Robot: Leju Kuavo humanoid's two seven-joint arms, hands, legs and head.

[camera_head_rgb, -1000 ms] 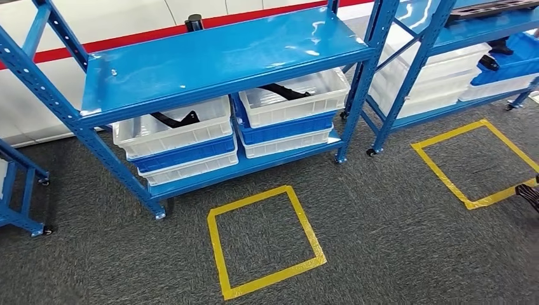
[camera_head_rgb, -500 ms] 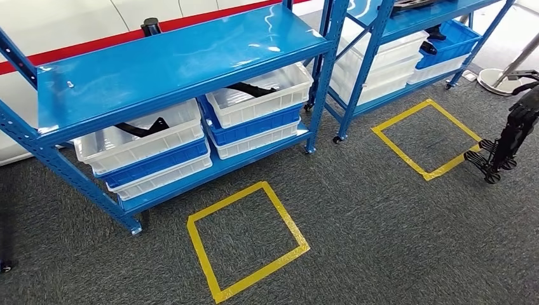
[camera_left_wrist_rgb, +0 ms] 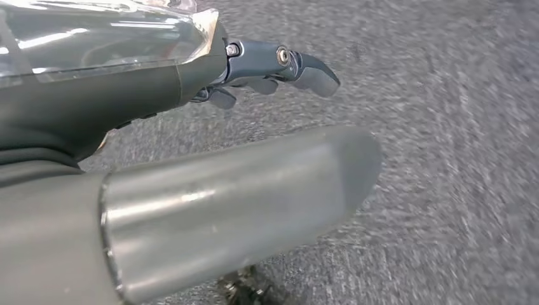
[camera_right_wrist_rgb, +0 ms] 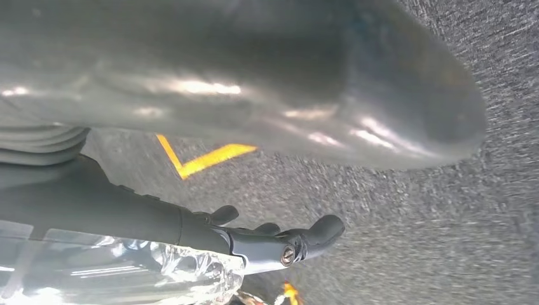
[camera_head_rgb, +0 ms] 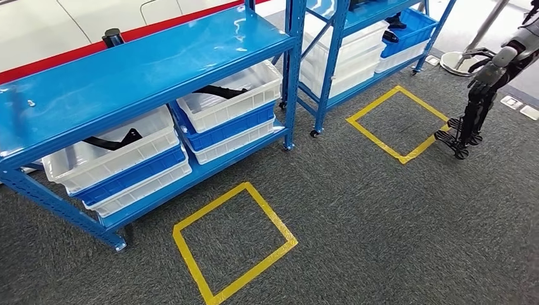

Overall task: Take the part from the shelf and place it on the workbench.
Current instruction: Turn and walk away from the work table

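Looking down from the head view, a blue shelf (camera_head_rgb: 146,60) stands on grey carpet (camera_head_rgb: 381,222), and its lower level carries stacked white and blue bins (camera_head_rgb: 225,108). A black part (camera_head_rgb: 219,92) lies in the top white bin on the right side, and a second black part (camera_head_rgb: 111,140) lies in the top white bin on the left; both are half hidden by the bin walls, so their full shape is hard to tell. A yellow tape square (camera_head_rgb: 232,241) is on the carpet in front of this shelf, and another tape square (camera_head_rgb: 397,121) lies before a second shelf (camera_head_rgb: 356,38), which is cut off by the upper edge. At the right edge stands another robot (camera_head_rgb: 483,95), also cut off.

The wrist views give what the head view does not. The left hand (camera_left_wrist_rgb: 254,82) hangs over bare carpet, its fingers slightly bent and apart, grasping nothing. The right hand (camera_right_wrist_rgb: 267,238) is likewise loose and holds nothing, with a piece of yellow tape (camera_right_wrist_rgb: 203,157) on the carpet behind it. Both pictures are blurred, and the thick thumb covers much of each.
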